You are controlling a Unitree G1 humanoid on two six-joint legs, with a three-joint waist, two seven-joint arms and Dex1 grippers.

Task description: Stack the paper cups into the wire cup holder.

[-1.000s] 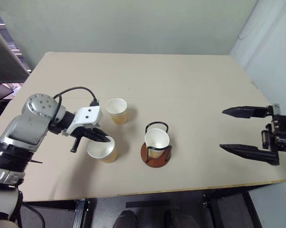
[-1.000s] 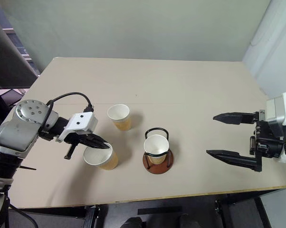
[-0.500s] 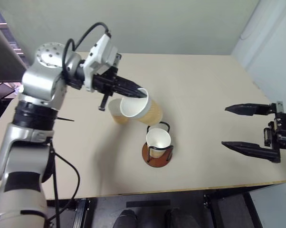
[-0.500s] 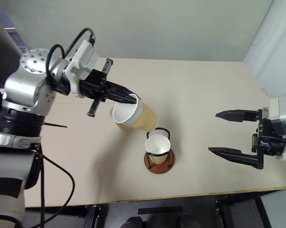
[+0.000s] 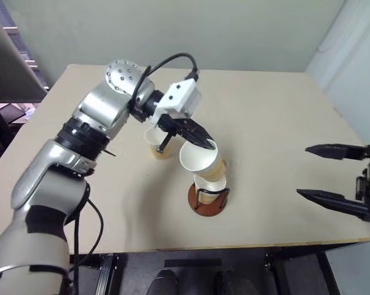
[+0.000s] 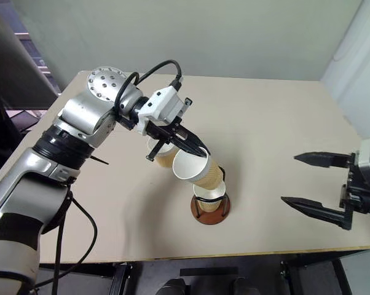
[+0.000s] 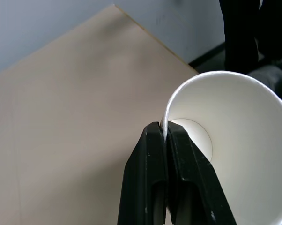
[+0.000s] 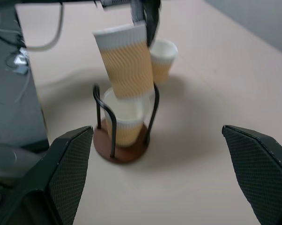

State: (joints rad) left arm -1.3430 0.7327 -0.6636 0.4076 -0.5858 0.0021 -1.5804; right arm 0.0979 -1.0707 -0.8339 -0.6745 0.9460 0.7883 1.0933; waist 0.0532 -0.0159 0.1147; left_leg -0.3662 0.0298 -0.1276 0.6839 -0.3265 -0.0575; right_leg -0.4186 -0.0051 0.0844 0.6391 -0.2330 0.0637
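- Cup holder [image 5: 208,201] of black wire on a round reddish-brown base stands near the front edge of the pale desk [image 5: 265,123], with one paper cup [image 8: 124,123] already seated upright inside its loops.
- Second cup [image 5: 202,161], tan outside and white inside, hangs tilted directly above the seated one, its mouth turned up and toward the camera and its bottom end at the seated cup's rim; whether the two touch cannot be told.
- Left pincer [image 5: 204,144] is clamped shut on that tilted cup's rim, one black finger inside the wall and one outside, as the left wrist view shows [image 7: 164,136].
- Third cup [image 6: 162,153] stands upright on the desk just behind the holder, partly hidden by the left arm; nothing can be seen inside it.
- Right pincer [image 5: 334,178] hovers over the desk's right front corner, well apart from the holder, its two black fingers spread wide and gripping nothing.
- From the right wrist view, the holder sits between the spread fingers, farther along the desk, with the tilted cup leaning over it.
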